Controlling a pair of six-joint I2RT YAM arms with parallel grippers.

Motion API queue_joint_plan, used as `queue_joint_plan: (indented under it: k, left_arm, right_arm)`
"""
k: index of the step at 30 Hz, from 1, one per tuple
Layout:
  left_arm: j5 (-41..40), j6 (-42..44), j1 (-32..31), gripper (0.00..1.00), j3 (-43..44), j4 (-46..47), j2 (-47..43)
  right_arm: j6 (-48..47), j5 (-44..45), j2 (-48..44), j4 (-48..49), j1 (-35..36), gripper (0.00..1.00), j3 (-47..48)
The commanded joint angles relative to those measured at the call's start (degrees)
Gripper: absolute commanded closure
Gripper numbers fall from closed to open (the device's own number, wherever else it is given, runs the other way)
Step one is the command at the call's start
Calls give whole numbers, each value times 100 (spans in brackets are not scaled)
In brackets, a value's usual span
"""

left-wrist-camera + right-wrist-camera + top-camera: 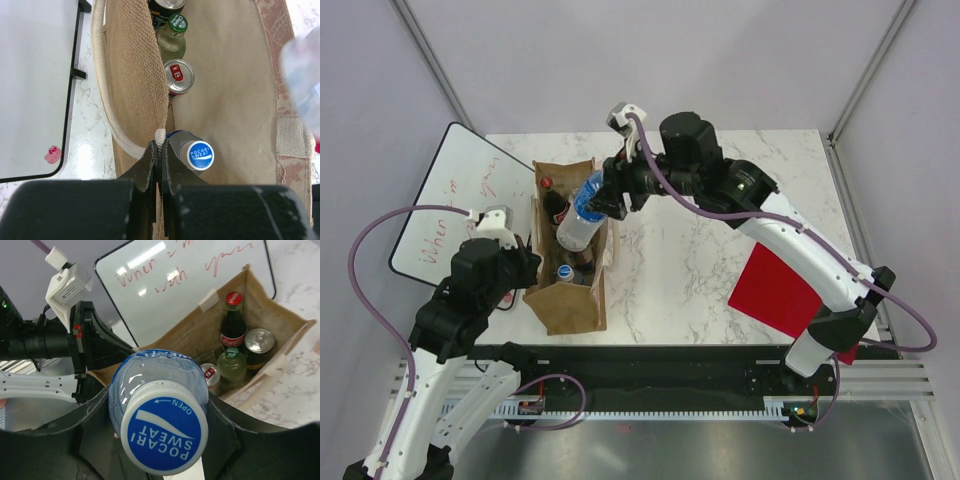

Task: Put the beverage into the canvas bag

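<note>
The canvas bag (570, 310) stands open on the marble table left of centre. My right gripper (610, 195) is shut on a clear beverage bottle (582, 218) with a blue Pocari Sweat cap (165, 435), held tilted over the bag's mouth. In the right wrist view the fingers (95, 412) flank the bottle's body. My left gripper (160, 145) is shut on the bag's white woven handle (161, 135) at its left rim (135, 90). Inside the bag stand another Pocari Sweat bottle (200, 155), a red-topped can (180, 75), a green-capped bottle (176, 30) and a cola bottle (232, 325).
A whiteboard (445, 210) with red writing lies left of the bag, overhanging the table's edge. A red sheet (775, 290) lies at the right front under my right arm. Grey enclosure walls stand behind and to both sides.
</note>
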Motion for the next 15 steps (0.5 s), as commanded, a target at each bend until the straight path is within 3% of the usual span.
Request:
queue_joint_plan:
  k: [1, 7, 15]
  left_arm:
    - [229, -184, -8, 98, 123, 145, -80]
    - [238, -192, -8, 98, 185, 128, -71]
    - [185, -245, -8, 98, 211, 128, -54]
  right_arm:
    - [-31, -193, 103, 447, 348, 100, 84]
    - [-532, 203, 349, -186, 770, 100, 128]
    - [-744, -147, 666, -565, 989, 100, 40]
